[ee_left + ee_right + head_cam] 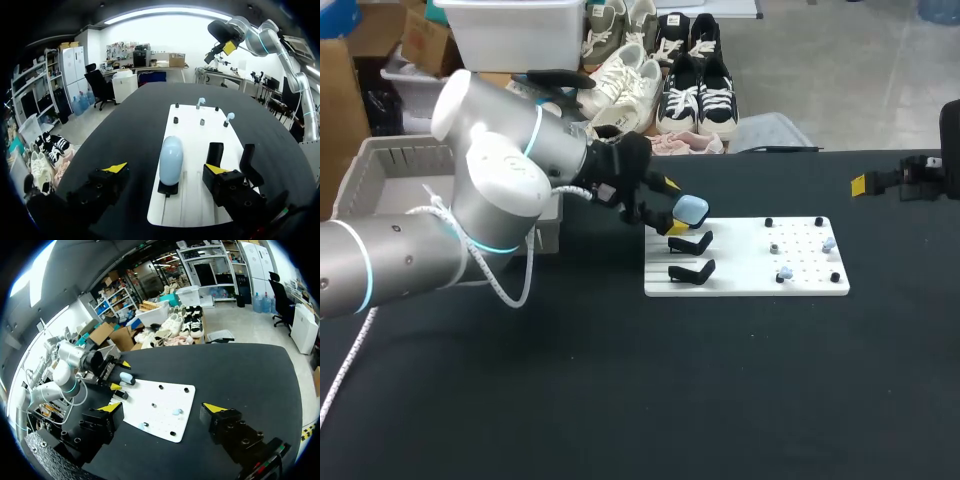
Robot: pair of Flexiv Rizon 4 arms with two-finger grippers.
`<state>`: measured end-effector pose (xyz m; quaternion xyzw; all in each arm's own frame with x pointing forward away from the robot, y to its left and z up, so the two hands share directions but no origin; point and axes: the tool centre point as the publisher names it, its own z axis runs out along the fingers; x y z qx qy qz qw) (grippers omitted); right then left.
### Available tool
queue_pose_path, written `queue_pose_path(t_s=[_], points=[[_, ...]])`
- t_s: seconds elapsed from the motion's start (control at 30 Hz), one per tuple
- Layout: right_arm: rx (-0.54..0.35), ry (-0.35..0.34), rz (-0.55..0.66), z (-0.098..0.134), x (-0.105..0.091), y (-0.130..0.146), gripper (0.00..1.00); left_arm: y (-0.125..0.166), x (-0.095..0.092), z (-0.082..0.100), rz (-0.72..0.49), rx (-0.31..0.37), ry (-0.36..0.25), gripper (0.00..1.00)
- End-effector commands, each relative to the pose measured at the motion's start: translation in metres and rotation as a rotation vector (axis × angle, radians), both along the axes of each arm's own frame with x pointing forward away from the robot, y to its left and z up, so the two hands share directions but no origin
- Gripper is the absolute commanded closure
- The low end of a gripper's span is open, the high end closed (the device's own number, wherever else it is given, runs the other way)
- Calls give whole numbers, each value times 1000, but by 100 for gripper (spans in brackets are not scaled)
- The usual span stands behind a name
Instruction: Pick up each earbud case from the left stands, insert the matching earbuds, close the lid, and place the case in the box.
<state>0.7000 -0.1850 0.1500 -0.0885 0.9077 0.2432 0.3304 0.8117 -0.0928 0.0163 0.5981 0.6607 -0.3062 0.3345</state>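
A pale blue earbud case (692, 208) sits on the farthest of three black stands at the left end of a white board (745, 285). My left gripper (675, 207) is open around it; in the left wrist view the case (171, 160) lies between the wide-apart fingers (107, 182) with neither touching it. The other two stands (691, 243) are empty. Two pale blue earbuds (829, 243) (785, 272) stand on pegs at the board's right end. My right gripper (865, 183) hangs open at the table's far right, away from the board (160, 407).
A grey basket (390, 165) stands at the back left, behind my left arm. Small black pegs (768, 222) dot the board's right half. A white cable (510, 295) hangs off the left arm.
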Motion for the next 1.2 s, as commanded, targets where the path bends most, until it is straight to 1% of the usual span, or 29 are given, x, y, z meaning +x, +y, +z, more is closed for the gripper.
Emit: queue_pose_path(t_s=[0.03,0.1,0.17,0.2,0.23,0.27,0.5,0.67,0.93,1.2], points=[[0,0,0,0,0,0,0,-2,5,-1,-10,4,9,4],[0,0,0,0,0,0,0,-3,5,-1,-11,3,10,11],[0,0,0,0,0,0,0,-5,6,-1,-12,1,12,14],[0,0,0,0,0,0,0,-5,6,-1,-12,-1,14,22],[0,0,0,0,0,0,0,-6,7,-1,-13,-2,13,33],[0,0,0,0,0,0,0,-6,7,0,-14,-2,13,38],[0,0,0,0,0,0,0,-9,6,-1,-23,-2,15,41],[0,0,0,0,0,0,0,-9,5,-2,-24,1,19,40],[0,0,0,0,0,0,0,-9,3,-3,-23,1,25,41],[0,0,0,0,0,0,0,-9,3,-4,-23,3,28,46]])
